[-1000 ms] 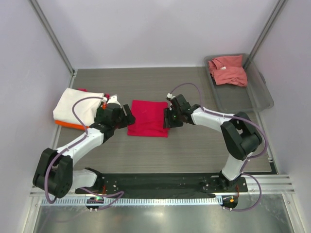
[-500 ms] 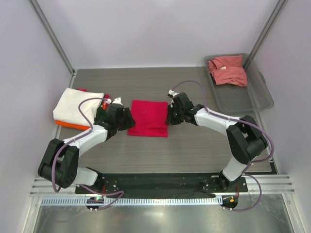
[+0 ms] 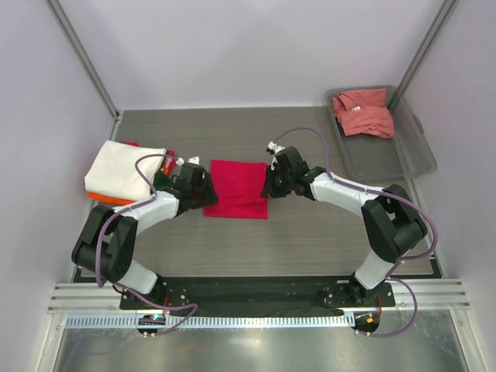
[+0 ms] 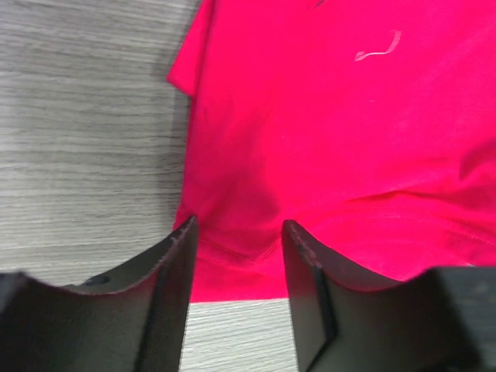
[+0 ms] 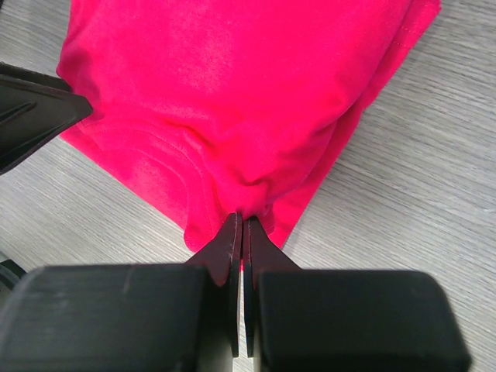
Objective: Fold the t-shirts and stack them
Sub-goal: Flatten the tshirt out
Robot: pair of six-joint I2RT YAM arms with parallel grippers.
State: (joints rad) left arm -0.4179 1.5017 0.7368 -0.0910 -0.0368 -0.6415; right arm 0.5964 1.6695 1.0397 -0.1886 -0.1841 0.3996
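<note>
Over to the middle of the table (image 3: 310,232): looking down on a crimson t-shirt (image 3: 236,189), folded into a rough square and lying flat on the grey woodgrain. Arms in from both sides.

On the right edge, clamped by the right gripper (image 3: 269,184). Seen from that wrist, fingers (image 5: 221,260) pressed tight together, a pucker of red cloth nipped at their tips, hem bunching up around the bite.

On the left edge, bracketed by the left gripper (image 3: 204,192), spread apart and holding nothing. From that wrist, two dark fingers parted wide, straddling the near hem, red fabric showing in the gap between them, tips down low at the cloth. Hard to say whether touching the shirt or just above it.

Away at the far left, close to the wall, a stack: cream-white t-shirt (image 3: 122,170) on top, neatly squared, orange t-shirt (image 3: 103,198) peeking out beneath along the near edge. Sitting just beside the left arm's wrist.

Off in the far right corner, lying in the grey tray (image 3: 415,159), a salmon-pink t-shirt (image 3: 363,113), crumpled and unfolded, well apart from both arms.
</note>
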